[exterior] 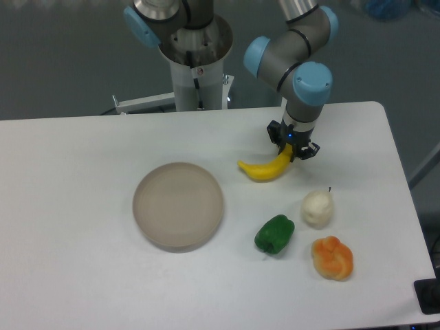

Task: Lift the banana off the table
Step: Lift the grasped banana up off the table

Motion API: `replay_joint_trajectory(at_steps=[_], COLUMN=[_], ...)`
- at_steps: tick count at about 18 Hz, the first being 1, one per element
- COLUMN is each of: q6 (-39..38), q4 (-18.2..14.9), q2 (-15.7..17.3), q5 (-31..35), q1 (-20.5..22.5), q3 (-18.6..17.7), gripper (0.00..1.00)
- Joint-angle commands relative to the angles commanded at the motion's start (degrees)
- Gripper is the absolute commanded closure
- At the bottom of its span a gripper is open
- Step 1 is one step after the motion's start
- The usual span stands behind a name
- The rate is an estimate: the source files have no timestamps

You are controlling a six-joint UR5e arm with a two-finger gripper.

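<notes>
Round beige plate (178, 204), left of centre, lying flat with nothing on it. Green pepper (274, 234) to its right, set nearer the front. White pear-shaped fruit (317, 208) with a dark stem, just up and right of the pepper. Lumpy orange fruit (333, 258) in front of the white one, close to it; whether they touch cannot be told.
</notes>
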Motion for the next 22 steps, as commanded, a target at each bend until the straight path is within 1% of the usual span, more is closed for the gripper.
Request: replay_joint_trajectory(at_steps=[5,8,12,16,19,22], q6=[0.0,-0.1,-0.5,-0.8,-0.8,-0.9], q4=[-0.6,-0.6,-0.8,-3.9,-4.0,-4.0], q2=[0.4,-0.1,-1.8,-3.3,-4.4,-6.3], q5=[0.2,0.2,0.2,0.3,0.2,0.3], q1=[-1.1,-1.8,-2.5,-3.7,-4.8,-6.1], q3=[6.5,10.5,15.7,21.0,23.1,26.8], gripper=[0.66,0.66,0.66,0.66,0.66,0.66])
